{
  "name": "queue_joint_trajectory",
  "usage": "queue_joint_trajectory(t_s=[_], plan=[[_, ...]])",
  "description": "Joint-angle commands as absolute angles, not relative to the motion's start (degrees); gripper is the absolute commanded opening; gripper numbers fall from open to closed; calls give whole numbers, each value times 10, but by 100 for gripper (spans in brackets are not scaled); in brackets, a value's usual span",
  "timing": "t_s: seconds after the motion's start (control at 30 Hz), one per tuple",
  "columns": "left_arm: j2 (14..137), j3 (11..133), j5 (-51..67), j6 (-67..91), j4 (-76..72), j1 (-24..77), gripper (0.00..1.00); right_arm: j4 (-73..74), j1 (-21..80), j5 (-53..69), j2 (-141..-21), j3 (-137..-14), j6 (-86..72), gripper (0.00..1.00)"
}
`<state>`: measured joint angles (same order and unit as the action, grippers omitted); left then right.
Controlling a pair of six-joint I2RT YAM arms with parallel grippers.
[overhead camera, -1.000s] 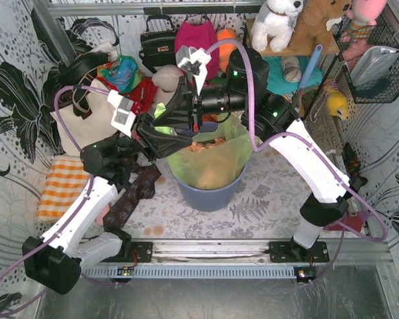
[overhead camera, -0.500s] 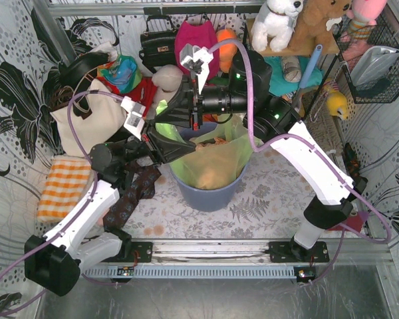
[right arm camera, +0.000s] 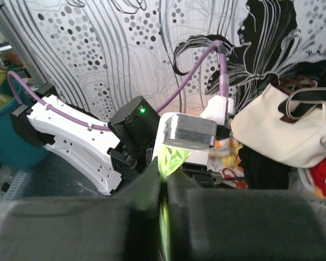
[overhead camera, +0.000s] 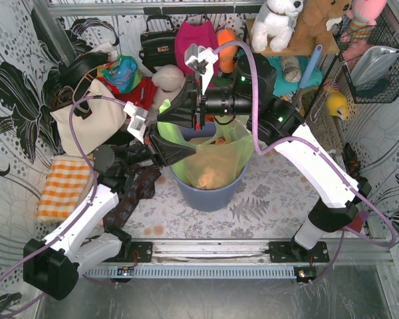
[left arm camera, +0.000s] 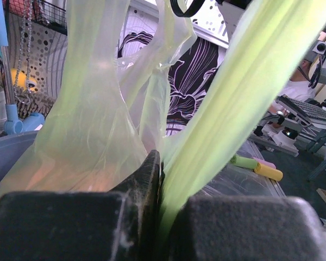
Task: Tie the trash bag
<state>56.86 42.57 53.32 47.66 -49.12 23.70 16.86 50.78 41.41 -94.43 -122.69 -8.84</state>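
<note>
I had the top camera fixed high behind the rig, looking steeply down on the bin [overhead camera: 209, 195]. My left wrist camera looked point-blank past its fingers [left arm camera: 60, 225] into the trash bag [left arm camera: 87, 136]; the right wrist one faced out toward the left arm [right arm camera: 79, 136]. All three shared that green film.

Black-and-white wall covering [overhead camera: 13, 93], printed with large flowers, swirls and dots, lines the left, far and right sides. A silver metal bar [overhead camera: 153, 8] runs along the top of the far wall. A grey leaf-print tablecloth [overhead camera: 272, 196] covers the table. A silver metal rail [overhead camera: 213, 247] runs along the table's near edge, with a glossy grey sheet [overhead camera: 219, 296] nearer still. At far right a tan shelf [overhead camera: 286, 50] carries a white plush dog [overhead camera: 277, 20]. A black wire basket [overhead camera: 379, 66] hangs on the right wall. The light is bright and even.
</note>
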Motion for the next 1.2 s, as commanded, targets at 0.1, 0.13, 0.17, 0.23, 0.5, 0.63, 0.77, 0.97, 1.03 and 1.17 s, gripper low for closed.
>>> queue_joint_trajectory(t_s=[0.1, 0.13, 0.17, 0.23, 0.5, 0.63, 0.77, 0.97, 1.03, 1.17], plan=[[558, 425, 527, 456, -483, 241, 14, 247, 508, 297, -932, -1326, -72, 55], [558, 425, 527, 457, -483, 240, 13, 272, 508, 274, -933, -1345, -66, 60], [558, 425, 527, 456, -482, 240, 13, 297, 508, 253, -933, -1365, -60, 63], [558, 426, 526, 454, -481, 240, 13, 330, 508, 210, -926, -1386, -54, 67], [557, 433, 525, 449, -470, 241, 14, 467, 508, -42, -880, -1409, -41, 80], [554, 441, 524, 443, -456, 241, 15, 523, 508, -136, -879, -1397, -32, 87], [554, 445, 524, 436, -443, 241, 15, 541, 508, -157, -875, -1376, -32, 80], [552, 447, 523, 433, -435, 240, 15, 539, 508, -142, -866, -1358, -33, 58], [549, 449, 521, 428, -428, 240, 15, 529, 508, -138, -859, -1352, -34, 47], [537, 457, 509, 413, -404, 241, 17, 494, 508, -126, -838, -1333, -36, 18]])
